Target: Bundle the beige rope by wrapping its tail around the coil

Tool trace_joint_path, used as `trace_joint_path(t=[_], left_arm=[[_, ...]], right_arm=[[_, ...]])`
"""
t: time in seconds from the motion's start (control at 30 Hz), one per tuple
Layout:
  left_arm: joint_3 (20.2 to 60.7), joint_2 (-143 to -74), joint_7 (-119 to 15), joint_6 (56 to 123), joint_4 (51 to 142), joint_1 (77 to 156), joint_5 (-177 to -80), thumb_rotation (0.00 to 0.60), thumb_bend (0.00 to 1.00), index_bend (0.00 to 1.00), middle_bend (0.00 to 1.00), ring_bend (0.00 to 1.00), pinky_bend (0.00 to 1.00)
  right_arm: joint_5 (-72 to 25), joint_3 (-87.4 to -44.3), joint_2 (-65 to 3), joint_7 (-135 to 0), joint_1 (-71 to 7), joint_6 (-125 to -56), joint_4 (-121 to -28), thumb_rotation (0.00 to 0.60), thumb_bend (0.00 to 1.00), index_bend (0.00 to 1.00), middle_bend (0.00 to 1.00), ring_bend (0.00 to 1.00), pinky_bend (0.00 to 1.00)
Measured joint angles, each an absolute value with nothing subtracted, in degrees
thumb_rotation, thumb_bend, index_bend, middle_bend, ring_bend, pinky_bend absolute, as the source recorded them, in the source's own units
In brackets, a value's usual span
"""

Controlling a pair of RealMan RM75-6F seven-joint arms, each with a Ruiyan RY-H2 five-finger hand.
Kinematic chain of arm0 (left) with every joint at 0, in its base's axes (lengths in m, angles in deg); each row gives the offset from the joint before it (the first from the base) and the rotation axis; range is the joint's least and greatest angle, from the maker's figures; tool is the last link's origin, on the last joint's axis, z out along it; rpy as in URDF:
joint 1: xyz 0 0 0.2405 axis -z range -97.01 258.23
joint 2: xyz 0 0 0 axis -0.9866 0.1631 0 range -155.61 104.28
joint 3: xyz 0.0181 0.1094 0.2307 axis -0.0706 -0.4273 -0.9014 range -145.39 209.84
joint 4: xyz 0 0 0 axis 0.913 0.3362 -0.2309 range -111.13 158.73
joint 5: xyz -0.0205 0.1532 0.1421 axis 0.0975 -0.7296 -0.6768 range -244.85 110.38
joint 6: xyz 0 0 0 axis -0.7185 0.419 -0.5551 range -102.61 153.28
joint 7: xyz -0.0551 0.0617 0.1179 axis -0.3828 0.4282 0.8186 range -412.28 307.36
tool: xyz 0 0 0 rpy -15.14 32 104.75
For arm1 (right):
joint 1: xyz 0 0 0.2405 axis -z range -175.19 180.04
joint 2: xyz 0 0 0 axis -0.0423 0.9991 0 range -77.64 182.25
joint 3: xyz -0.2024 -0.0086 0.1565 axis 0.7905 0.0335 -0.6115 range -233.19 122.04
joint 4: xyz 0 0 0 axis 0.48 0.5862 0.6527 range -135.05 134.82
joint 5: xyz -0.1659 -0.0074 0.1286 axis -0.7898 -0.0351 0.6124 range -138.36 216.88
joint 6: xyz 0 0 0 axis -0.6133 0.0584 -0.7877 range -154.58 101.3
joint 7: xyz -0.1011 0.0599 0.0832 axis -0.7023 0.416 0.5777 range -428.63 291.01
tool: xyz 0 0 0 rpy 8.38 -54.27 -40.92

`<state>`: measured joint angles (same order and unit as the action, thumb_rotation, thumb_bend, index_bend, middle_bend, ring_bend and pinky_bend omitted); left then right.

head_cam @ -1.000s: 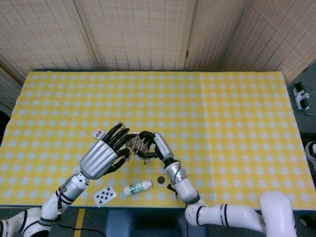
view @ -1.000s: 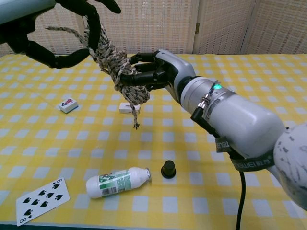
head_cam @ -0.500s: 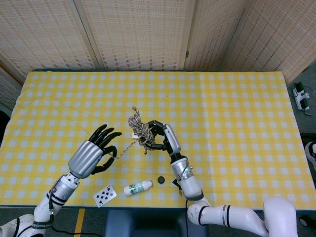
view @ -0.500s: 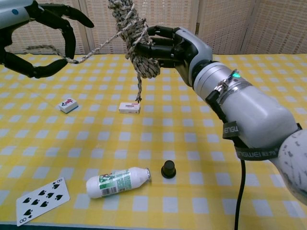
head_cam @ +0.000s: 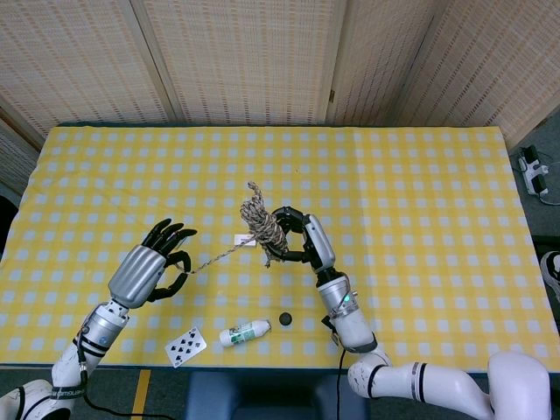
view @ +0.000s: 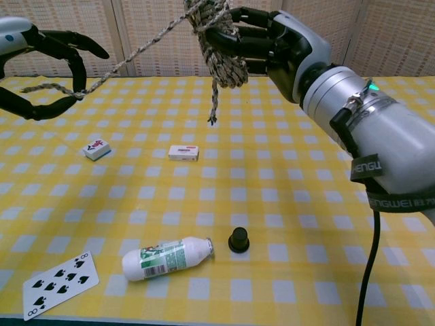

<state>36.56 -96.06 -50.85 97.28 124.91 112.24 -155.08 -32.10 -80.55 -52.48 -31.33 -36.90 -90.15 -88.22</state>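
My right hand point(head_cam: 302, 243) point(view: 272, 44) grips the beige rope coil point(head_cam: 262, 224) point(view: 219, 41) and holds it raised above the yellow checked table point(head_cam: 394, 192). A short end dangles below the coil. The rope's tail point(head_cam: 214, 256) point(view: 129, 60) runs taut from the coil leftward to my left hand point(head_cam: 150, 271) point(view: 41, 68). That hand pinches the tail between thumb and a finger, with the other fingers spread. A short frayed bit of the tail sticks out past the pinch in the chest view.
On the table lie a small white bottle point(head_cam: 244, 333) point(view: 165, 258) on its side, its black cap point(head_cam: 284, 318) point(view: 238, 240), a playing card point(head_cam: 185, 346) point(view: 60, 274), a small white printed box and a mahjong tile point(view: 98, 149).
My hands have drawn apart. The right hand lifted the coil up and to the right, the left hand moved left, and the tail now stretches taut between them.
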Motion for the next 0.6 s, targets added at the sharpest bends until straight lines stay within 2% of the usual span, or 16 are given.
trace_joint_path(t=[0.3,0.4,0.47,0.6], left_arm=[[36.96,-96.83,-51.23,95.87,123.77,112.13,-153.78,0.6,0.51,0.57,0.18,0.1,0.0],[36.92,-96.89,-51.18,95.36,123.79,112.03,-153.24,0.6,0.45,0.48,0.17,0.1,0.0],[36.8,-96.63,-51.02,94.44,124.0,112.04,-152.56,0.6,0.39,0.38,0.14,0.09,0.0],[36.76,-95.92,-50.86,92.77,124.22,112.0,-150.32,0.6,0.36,0.31,0.13,0.08,0.0]], right_arm=[[-33.75,-79.97,-51.3,-30.51,-36.41,-90.71,-88.64,0.6,0.55,0.82,0.68,0.75,0.63],[-33.84,-79.68,-51.07,-32.8,-36.63,-90.69,-88.3,0.6,0.55,0.82,0.68,0.75,0.63],[-33.99,-79.44,-50.84,-35.05,-36.83,-90.77,-87.98,0.6,0.55,0.82,0.68,0.75,0.63],[-34.54,-78.86,-50.24,-40.05,-37.15,-91.32,-87.17,0.6,0.55,0.82,0.68,0.75,0.63]])
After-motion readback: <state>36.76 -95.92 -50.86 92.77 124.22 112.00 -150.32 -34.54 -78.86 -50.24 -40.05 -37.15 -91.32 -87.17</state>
